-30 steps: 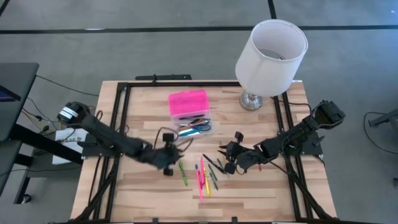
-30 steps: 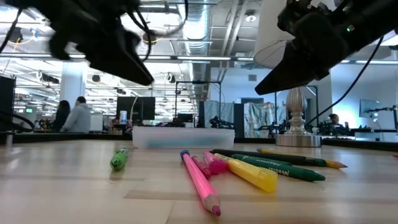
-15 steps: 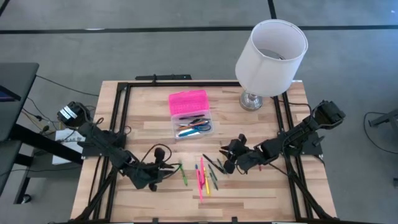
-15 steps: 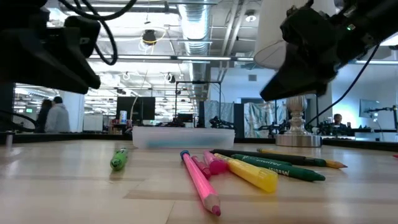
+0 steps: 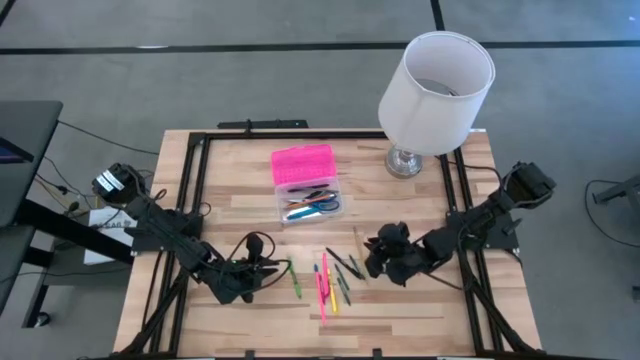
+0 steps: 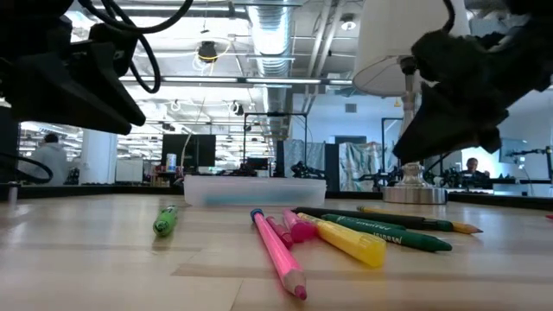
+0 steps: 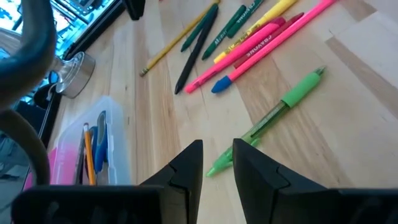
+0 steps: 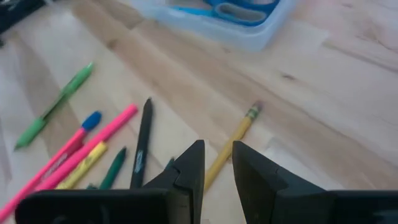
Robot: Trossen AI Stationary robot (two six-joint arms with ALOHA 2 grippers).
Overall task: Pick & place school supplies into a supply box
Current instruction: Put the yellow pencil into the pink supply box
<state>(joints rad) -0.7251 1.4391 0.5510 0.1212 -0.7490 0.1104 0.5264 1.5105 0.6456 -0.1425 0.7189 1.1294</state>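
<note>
Surface (image 5: 230,180): pale wood, black frame rails along the edges, seen from overhead.

Supply box (image 5: 307,184): clear base with hot-pink lid (image 5: 302,164) folded back toward 12 o'clock; sits a little toward 12 o'clock of the surface's centre. Contents: blue-handled scissors (image 8: 231,10), an orange pencil (image 7: 88,157) and a few blue items.

Loose supplies, toward 6 o'clock of the box:
- green pen (image 7: 268,119), lying alone at the 9 o'clock edge of the group.
- pink pencil (image 6: 276,254), long, beside a blue-capped pink marker (image 7: 249,57).
- yellow marker (image 6: 344,238), touching the pink items.
- green marker (image 6: 393,233) and a black pen (image 8: 142,140), toward 3 o'clock of the pink ones.
- yellow pencil (image 8: 232,144) with eraser, at the 3 o'clock edge, angled toward the box.

Left fingers (image 7: 217,158): parted by a narrow gap, nothing between them, touching nothing. They hover low over the surface at about 7 o'clock of the box, just at 9 o'clock of the green pen, with its lower tip showing in the gap from the wrist camera.

Right fingers (image 8: 217,163): likewise set a narrow gap apart, empty and in contact with nothing. They hover at about 4 o'clock of the box, above the 3 o'clock edge of the loose group, close over the yellow pencil.

Lamp (image 5: 435,92): white shade on a metal base, at the 1 o'clock corner of the surface.
</note>
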